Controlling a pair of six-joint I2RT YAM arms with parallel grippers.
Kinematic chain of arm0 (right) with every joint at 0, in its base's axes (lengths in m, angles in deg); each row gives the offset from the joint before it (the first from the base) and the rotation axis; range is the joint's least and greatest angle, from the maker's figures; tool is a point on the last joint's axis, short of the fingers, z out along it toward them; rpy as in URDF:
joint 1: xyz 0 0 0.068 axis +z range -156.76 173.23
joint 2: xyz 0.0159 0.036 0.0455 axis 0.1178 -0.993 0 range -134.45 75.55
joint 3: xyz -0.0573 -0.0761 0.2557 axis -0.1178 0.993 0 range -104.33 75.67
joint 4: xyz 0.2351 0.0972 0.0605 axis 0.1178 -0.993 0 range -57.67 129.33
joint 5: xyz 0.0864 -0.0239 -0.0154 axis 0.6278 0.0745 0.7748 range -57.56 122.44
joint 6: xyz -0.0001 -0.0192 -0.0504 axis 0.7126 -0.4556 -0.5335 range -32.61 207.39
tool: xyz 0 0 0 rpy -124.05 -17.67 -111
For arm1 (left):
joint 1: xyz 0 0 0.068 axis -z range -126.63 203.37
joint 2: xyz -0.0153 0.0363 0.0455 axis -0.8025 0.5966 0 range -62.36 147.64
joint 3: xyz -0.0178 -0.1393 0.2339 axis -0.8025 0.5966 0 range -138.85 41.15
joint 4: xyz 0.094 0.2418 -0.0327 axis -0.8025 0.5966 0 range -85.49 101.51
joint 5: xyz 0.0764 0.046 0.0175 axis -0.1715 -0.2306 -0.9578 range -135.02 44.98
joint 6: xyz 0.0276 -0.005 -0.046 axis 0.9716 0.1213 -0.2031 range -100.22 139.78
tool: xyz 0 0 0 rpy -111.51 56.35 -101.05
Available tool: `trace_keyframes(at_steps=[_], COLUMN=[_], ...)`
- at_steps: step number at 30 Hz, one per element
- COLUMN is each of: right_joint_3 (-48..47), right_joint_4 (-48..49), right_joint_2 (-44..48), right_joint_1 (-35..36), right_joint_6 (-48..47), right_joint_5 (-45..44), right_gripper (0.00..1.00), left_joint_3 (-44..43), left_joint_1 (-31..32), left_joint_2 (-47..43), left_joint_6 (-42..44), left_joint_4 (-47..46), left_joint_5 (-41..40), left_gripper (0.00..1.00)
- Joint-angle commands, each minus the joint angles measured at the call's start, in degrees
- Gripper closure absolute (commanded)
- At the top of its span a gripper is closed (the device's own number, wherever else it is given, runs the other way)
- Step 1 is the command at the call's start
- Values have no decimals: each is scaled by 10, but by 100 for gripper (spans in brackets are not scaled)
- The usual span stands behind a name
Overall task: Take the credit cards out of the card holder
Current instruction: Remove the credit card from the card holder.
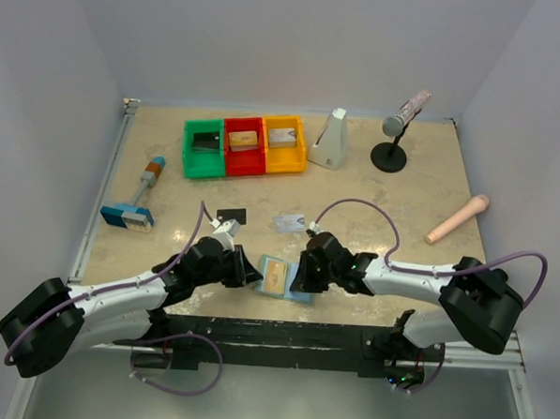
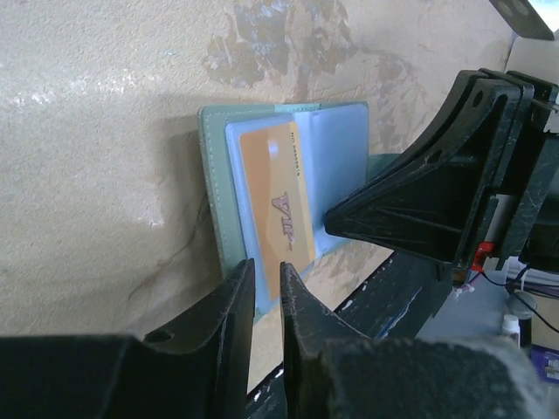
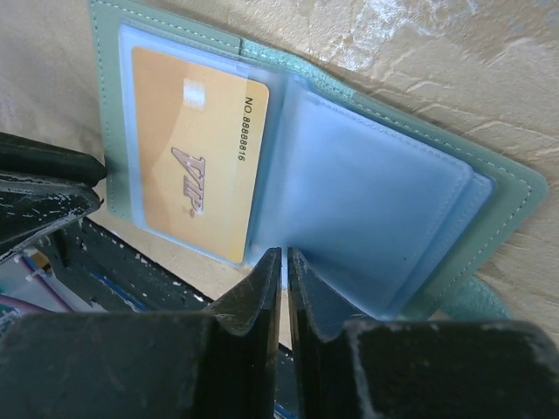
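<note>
The card holder (image 1: 280, 292) lies open near the table's front edge, pale blue pockets up, between my two grippers. An orange-gold credit card (image 2: 278, 196) sits in its left pocket (image 3: 196, 157). A black credit card (image 1: 232, 214) and a silver-grey one (image 1: 290, 221) lie loose on the table behind it. My left gripper (image 2: 267, 278) is at the holder's near end, jaws a narrow gap apart, with the pocket edge showing in the gap. My right gripper (image 3: 284, 257) is shut on a pale blue inner leaf beside the fold.
Green (image 1: 204, 149), red (image 1: 243, 147) and yellow (image 1: 283, 146) bins stand at the back. A blue-headed brush (image 1: 135, 202) lies at left. A white wedge-shaped object (image 1: 331, 139), a microphone stand (image 1: 394, 131) and a pink cylinder (image 1: 457, 219) are at right. A black rail (image 1: 274, 331) runs along the front edge.
</note>
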Motion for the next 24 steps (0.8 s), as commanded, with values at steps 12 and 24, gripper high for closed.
trace_keyframes(at_steps=[12,24], right_joint_3=[-48,-106], right_joint_4=[-101,-106], right_joint_2=[30,65], right_joint_1=[-2,31], right_joint_6=[-59,-46], right_joint_5=[-67,-53], right_gripper=[72,61], left_joint_3=[-31,-66], left_joint_1=[-4,-5], left_joint_2=[-33,-30], left_joint_6=[16,33], left_joint_4=[3,17], left_joint_5=[8,19], left_gripper=[79,82])
